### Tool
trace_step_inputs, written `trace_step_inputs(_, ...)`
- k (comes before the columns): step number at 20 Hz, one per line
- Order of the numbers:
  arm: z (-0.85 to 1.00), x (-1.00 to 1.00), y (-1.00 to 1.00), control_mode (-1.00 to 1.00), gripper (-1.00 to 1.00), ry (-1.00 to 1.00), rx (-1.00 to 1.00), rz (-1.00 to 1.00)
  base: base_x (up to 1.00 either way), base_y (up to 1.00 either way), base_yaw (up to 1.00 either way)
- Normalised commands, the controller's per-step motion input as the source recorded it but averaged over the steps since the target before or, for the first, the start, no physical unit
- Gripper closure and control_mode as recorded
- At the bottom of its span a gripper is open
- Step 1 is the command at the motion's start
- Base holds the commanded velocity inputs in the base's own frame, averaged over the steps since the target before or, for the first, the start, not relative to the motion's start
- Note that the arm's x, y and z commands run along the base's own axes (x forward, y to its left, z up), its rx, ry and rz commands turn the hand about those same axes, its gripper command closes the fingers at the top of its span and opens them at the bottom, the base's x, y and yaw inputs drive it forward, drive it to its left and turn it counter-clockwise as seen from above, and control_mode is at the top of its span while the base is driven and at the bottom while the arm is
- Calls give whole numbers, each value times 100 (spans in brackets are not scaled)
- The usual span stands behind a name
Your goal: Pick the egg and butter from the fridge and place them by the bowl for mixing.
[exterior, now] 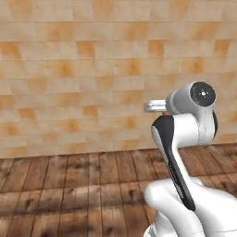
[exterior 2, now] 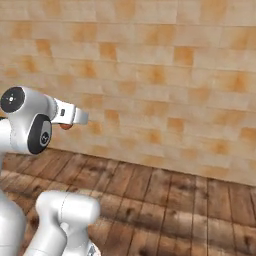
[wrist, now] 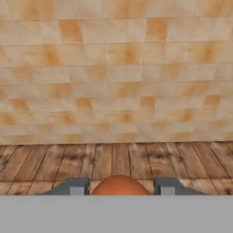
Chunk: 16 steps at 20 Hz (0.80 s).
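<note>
Here is the two-finger gripper [wrist: 119, 186], its small dark grey finger tips [wrist: 75, 185] standing one on each side of the small rounded orange-brown egg [wrist: 120, 186] at the bottom of the hand view, and the egg sits snug between them, clamped, with only its upper dome showing above the lower edge. In the left base view the gripper [exterior: 156, 107] pokes out as a short grey block to the left of the arm's round white wrist joint, and a sliver of the orange-brown egg [exterior: 164, 112] peeks from just under it, touching the grey metal. Over in the right base view the gripper [exterior 2: 75, 117] reaches to the right from the white joint, and the egg [exterior 2: 65, 126] shows as a small orange bump tucked beneath it. The egg is held up in the air, well above the ground. Moving outward, the white Franka arm with dark joints [exterior: 185, 157] bends up from the lower right of the left base view, its elbow folded and its wrist held level. Beyond the hand stands a wall of tan and orange stone-like tiles [wrist: 116, 68], running straight across, well apart from the gripper. Below it lies a floor of dark brown wooden planks [wrist: 113, 159], the boards running toward the wall and meeting it along a straight line.
</note>
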Motion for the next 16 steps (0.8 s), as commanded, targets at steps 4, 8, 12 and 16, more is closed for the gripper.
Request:
trace_step_inputs(4, 0, 0, 0, 100, 100, 0, 0, 0, 0, 12, 95)
trace_step_inputs(8, 0, 0, 0, 100, 100, 0, 0, 0, 0, 7, 92)
trace_step_inputs(12, 0, 0, 0, 100, 100, 0, 0, 0, 4, 0, 88)
trace_step_inputs(16, 0, 0, 0, 100, 100, 0, 0, 0, 37, 0, 77)
